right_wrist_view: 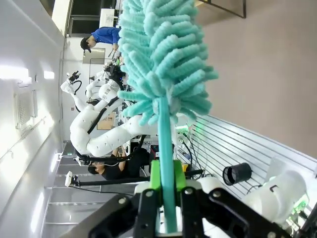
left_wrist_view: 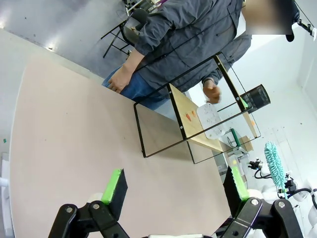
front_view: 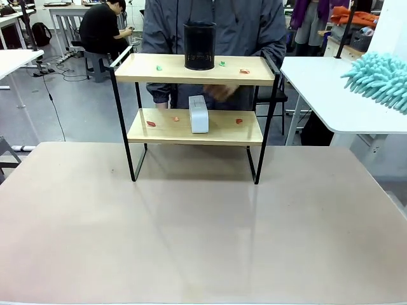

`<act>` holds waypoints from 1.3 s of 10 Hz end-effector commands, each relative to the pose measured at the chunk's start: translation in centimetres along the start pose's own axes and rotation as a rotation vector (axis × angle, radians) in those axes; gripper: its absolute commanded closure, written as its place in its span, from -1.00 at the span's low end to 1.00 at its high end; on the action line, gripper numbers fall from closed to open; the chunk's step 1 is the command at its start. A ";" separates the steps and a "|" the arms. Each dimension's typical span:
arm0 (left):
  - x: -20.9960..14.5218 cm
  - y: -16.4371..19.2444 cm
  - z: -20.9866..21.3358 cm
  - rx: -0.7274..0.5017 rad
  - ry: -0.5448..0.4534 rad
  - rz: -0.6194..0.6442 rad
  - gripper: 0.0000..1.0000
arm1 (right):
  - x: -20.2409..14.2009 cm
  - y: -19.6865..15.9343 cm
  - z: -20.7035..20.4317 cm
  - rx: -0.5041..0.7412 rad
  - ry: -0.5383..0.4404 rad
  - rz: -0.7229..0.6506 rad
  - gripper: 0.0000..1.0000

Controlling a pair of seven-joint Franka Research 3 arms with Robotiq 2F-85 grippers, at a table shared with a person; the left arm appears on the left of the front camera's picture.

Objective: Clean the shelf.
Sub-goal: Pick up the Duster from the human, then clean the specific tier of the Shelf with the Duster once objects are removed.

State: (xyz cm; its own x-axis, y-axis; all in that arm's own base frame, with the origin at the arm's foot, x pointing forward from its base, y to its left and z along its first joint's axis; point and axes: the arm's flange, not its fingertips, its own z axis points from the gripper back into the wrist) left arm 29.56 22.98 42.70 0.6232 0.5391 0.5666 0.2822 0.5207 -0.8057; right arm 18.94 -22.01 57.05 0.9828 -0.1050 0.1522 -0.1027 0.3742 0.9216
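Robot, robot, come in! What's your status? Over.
Left gripper open, empty. Right gripper shut on teal duster. Shelf littered with scraps. Black mesh cup, white box in the way.

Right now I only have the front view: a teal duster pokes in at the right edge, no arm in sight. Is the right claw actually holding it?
Observer: Yes. In the right wrist view the right claw is shut on the duster by its thin teal handle, with green pads on either side.
Operator: And the left claw, carrying anything?
Observer: No. In the left wrist view the left claw is open with nothing between its fingers. It hangs over the bare table and looks toward one end of the shelf.
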 end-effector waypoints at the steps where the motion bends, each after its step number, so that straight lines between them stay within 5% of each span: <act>1: 0.0 0.0 -0.2 -0.018 -0.026 -0.022 -1.00 | -0.1 0.5 0.1 0.008 -0.001 -0.002 1.00; 13: 0.0 0.0 -0.2 -0.018 -0.026 -0.022 -1.00 | -0.1 0.5 0.1 0.008 -0.001 -0.002 1.00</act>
State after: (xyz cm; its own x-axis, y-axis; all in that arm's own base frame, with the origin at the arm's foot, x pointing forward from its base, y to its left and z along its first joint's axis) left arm 29.56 22.98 42.70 0.6229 0.5387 0.5673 0.2827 0.5211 -0.8053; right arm 18.94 -22.02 57.03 0.9828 -0.1052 0.1518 -0.1023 0.3741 0.9217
